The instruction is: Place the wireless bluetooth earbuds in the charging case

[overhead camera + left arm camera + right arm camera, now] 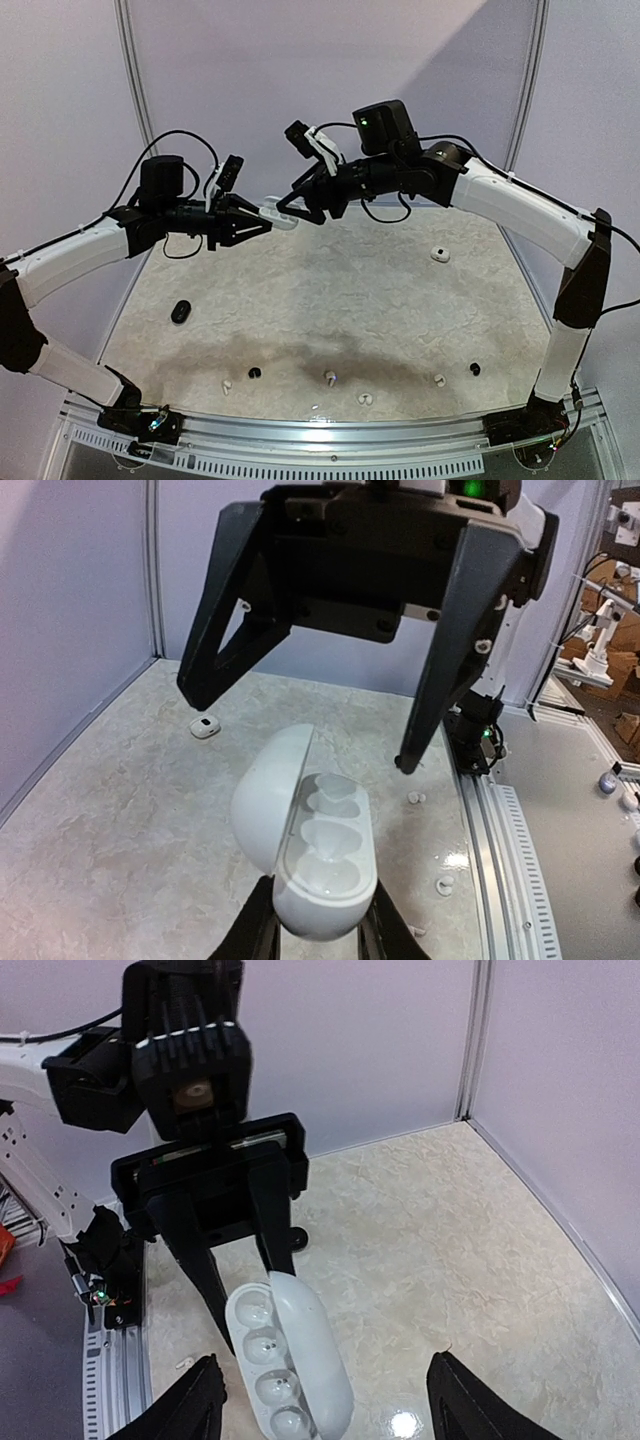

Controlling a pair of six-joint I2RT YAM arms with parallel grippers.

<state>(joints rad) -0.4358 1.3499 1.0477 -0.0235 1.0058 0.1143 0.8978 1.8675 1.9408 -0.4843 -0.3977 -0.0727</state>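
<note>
A white charging case [318,872] is held above the table, my left gripper [318,935] shut on its lower end. Its lid [264,800] hangs open to the left and the wells look empty. In the top view the case [281,215] sits between both grippers at mid-height. My right gripper [325,1405] faces it, open, its fingers [448,670] spread wide and clear of the case [290,1355]. Several tiny earbuds lie along the table's near edge: white ones [227,385], [330,377], [365,399], [439,380] and black ones [254,373], [475,369].
A black case [180,311] lies at the left of the table, and a small white case [440,254] at the right rear. Purple walls [330,70] close in the back and sides. A metal rail [330,435] runs along the near edge.
</note>
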